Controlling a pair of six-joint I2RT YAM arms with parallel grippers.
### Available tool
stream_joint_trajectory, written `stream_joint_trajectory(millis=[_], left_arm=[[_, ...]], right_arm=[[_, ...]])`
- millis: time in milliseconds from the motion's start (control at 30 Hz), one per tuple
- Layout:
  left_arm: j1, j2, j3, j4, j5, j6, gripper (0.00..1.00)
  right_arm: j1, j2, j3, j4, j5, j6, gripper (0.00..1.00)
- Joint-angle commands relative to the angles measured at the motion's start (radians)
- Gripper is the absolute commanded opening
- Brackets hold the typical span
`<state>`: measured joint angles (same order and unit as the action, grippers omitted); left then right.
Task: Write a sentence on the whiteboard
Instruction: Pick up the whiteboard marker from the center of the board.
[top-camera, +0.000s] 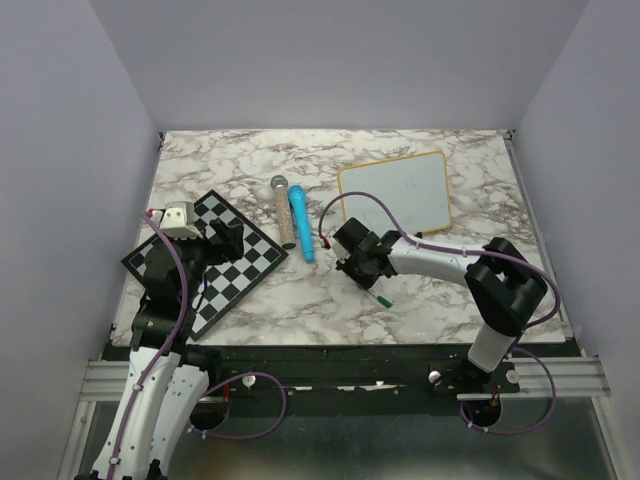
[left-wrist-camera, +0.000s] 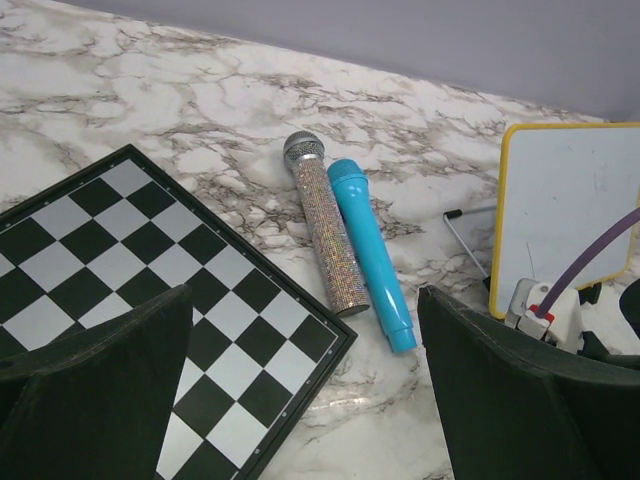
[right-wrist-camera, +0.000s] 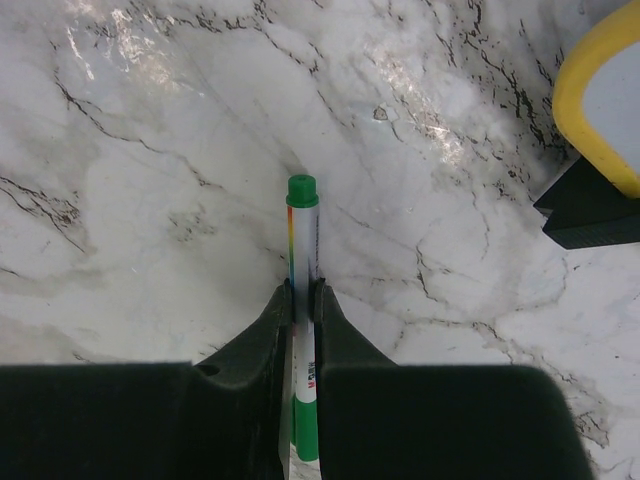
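The whiteboard (top-camera: 395, 190), white with a light yellowish frame, lies at the back right of the marble table. I see only a faint mark on it and no legible green sentence. Its edge shows in the left wrist view (left-wrist-camera: 565, 215), and one corner with a black foot shows in the right wrist view (right-wrist-camera: 592, 105). My right gripper (top-camera: 352, 264) is in front of the board's near-left corner, shut on a green-capped marker (right-wrist-camera: 303, 235) that it holds just over the marble. My left gripper (left-wrist-camera: 305, 300) is open and empty above the back part of the chessboard.
A black-and-white chessboard (top-camera: 215, 265) lies at the left under my left arm. A silver glitter microphone (top-camera: 282, 210) and a blue microphone (top-camera: 302, 228) lie side by side between the chessboard and the whiteboard. Grey walls enclose the table.
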<state>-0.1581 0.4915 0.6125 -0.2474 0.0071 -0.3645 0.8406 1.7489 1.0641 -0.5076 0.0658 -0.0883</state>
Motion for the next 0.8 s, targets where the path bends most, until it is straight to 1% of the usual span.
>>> stream_joint_trajectory(millis=[0,200,367,467,600,633,667,733,767], left_arm=[[0.005,0.004,-0.011,0.036,0.065,-0.031,0.99],[0.005,0.012,-0.03,0.074,0.135,-0.077,0.99],[-0.004,0.035,-0.059,0.128,0.224,-0.154,0.99],[-0.038,0.055,-0.072,0.161,0.274,-0.201,0.96],[-0.138,0.1,-0.088,0.209,0.275,-0.257,0.92],[-0.193,0.119,-0.102,0.221,0.269,-0.27,0.91],[-0.219,0.13,-0.112,0.236,0.265,-0.281,0.9],[-0.271,0.159,-0.16,0.315,0.26,-0.332,0.88],[-0.318,0.168,-0.177,0.344,0.257,-0.35,0.87]], right_arm=[[-0.017,-0.022,-0.039,0.001,-0.007,-0.057,0.01],[-0.06,-0.069,-0.053,0.0,-0.139,-0.125,0.01],[-0.112,-0.094,-0.052,-0.002,-0.193,-0.145,0.01],[-0.133,-0.112,-0.052,-0.002,-0.234,-0.148,0.01],[-0.149,-0.135,-0.052,-0.003,-0.294,-0.149,0.01],[-0.15,-0.141,-0.05,-0.003,-0.308,-0.148,0.01],[-0.161,-0.144,-0.05,-0.003,-0.322,-0.145,0.01],[-0.17,-0.16,-0.049,-0.005,-0.363,-0.137,0.01],[-0.181,-0.164,-0.047,-0.006,-0.38,-0.134,0.01]])
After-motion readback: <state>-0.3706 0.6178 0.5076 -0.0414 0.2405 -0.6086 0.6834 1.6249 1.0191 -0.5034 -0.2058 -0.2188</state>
